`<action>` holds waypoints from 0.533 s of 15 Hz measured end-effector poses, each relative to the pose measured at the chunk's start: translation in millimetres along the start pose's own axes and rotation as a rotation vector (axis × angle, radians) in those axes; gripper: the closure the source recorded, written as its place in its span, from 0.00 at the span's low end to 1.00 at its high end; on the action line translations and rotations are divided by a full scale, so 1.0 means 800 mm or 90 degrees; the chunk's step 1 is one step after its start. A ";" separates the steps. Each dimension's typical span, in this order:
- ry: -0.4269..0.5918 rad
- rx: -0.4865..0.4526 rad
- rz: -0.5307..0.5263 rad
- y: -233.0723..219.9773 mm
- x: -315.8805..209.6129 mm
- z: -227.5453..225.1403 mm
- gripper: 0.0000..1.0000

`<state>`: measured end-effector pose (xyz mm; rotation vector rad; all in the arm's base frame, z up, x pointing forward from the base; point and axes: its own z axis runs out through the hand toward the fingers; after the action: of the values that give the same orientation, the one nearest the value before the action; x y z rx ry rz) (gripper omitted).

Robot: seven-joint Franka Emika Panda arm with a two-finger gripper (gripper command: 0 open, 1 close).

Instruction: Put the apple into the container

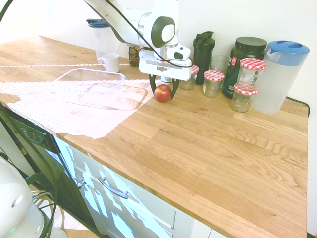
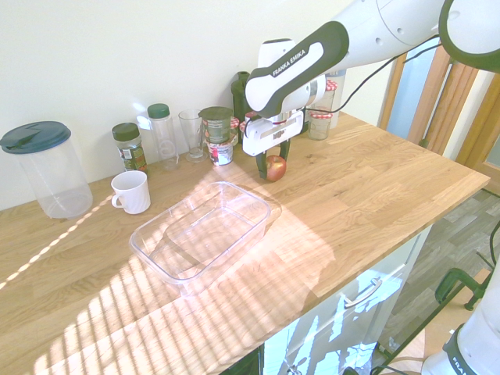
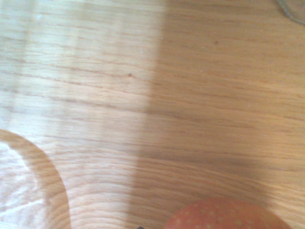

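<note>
Oak-coloured wood makes up the table (image 1: 198,144), the largest thing here. On it, the clear container (image 1: 91,87) lies just beside the apple (image 1: 162,92), towards the mug (image 1: 110,62). The apple rests on the wood, directly under the downward-pointing gripper (image 1: 163,92), one of the fingers (image 1: 152,84) on each side. They stand wide apart about it, closing; they do not pinch it yet.

Strong sunlight falls in slatted stripes across the wooden counter (image 2: 375,195), washing out the clear container (image 2: 205,234) beside the gripper (image 1: 164,89). The arm's shadow darkens the wood under it. The wrist view is soft, and the exterior views bend at the edges.
</note>
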<state>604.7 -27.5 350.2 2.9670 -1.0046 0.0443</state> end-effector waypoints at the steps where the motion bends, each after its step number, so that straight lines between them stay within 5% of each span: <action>1: 0.000 0.001 0.002 0.001 0.001 0.000 1.00; 4: 0.010 0.012 0.012 0.006 0.006 -0.023 1.00; 8: 0.033 0.043 -0.018 -0.013 -0.035 -0.145 1.00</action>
<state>585.8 -0.5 465.7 3.0219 -0.9736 0.1576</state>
